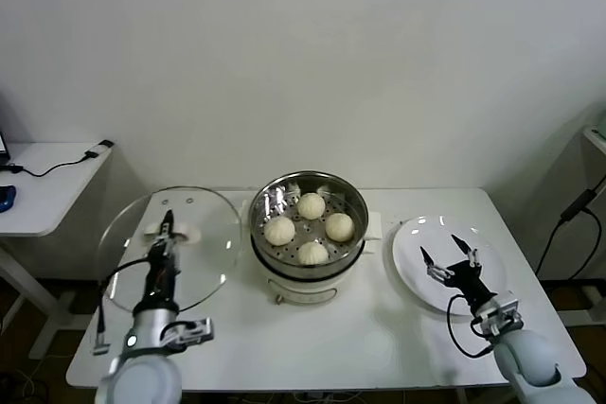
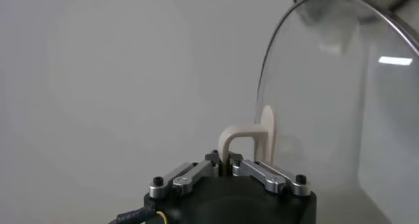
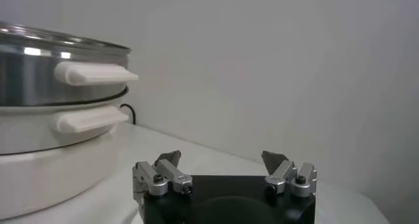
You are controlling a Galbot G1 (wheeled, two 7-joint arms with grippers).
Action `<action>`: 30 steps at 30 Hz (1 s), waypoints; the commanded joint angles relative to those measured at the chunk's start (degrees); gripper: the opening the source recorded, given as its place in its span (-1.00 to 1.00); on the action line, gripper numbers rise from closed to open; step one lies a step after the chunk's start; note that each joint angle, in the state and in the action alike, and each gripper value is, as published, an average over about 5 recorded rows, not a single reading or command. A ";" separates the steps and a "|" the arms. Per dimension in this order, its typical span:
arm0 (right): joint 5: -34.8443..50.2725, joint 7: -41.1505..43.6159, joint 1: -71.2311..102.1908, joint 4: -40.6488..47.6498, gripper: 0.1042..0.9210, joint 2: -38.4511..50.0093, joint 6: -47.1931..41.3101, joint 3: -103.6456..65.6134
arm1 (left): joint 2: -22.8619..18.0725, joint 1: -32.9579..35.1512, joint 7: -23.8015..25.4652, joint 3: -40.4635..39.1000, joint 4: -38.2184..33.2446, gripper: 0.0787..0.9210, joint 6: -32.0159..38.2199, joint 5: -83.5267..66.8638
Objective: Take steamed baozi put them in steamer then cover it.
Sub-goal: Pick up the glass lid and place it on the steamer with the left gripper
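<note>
Several cream-white baozi [image 1: 311, 205] lie inside the shiny steamer [image 1: 352, 198], which sits on its white pot base in the middle of the table. The clear glass cover [image 1: 208, 234] is left of the steamer and looks lifted and tilted. My left gripper [image 1: 169, 229] is shut on the cover's white handle [image 2: 243, 138]; in the left wrist view the jaws pinch the handle's loop and the glass [image 2: 340, 101] stands on edge beside it. My right gripper [image 1: 449, 251] hovers open over the white plate [image 1: 412, 262], holding nothing. The right wrist view shows the steamer wall [image 3: 33, 71] and its white side handles [image 3: 95, 73].
The white plate lies right of the steamer with nothing on it. A side table [image 1: 43, 186] with cables stands at the far left, off the work table. Another cable [image 1: 568, 219] hangs at the right edge. The white table front [image 1: 312, 342] is bare.
</note>
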State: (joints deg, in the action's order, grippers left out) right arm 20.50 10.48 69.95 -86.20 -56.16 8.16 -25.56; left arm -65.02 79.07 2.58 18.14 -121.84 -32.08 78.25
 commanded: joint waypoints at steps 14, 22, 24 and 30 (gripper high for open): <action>-2.34 0.32 -3.20 4.45 0.76 -1.17 0.60 1.59 | -21.66 -31.16 20.97 -29.77 16.25 -0.83 -12.92 15.91; -2.47 0.77 -2.91 5.22 0.76 -1.24 1.12 0.73 | -25.73 -31.55 16.93 -29.78 24.23 -0.83 -12.92 15.60; -2.49 0.88 -2.82 5.29 0.76 -1.29 1.21 0.54 | -25.92 -31.72 16.48 -29.31 25.30 -0.83 -12.92 15.49; -2.79 1.15 -2.73 5.65 0.76 -1.65 1.39 0.37 | -25.89 -32.35 16.29 -28.98 27.53 -0.83 -12.92 15.25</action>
State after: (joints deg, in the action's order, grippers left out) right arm 17.98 11.51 67.33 -81.01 -57.63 9.44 -25.05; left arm -86.40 49.53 19.57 -9.18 -101.94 -42.23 92.54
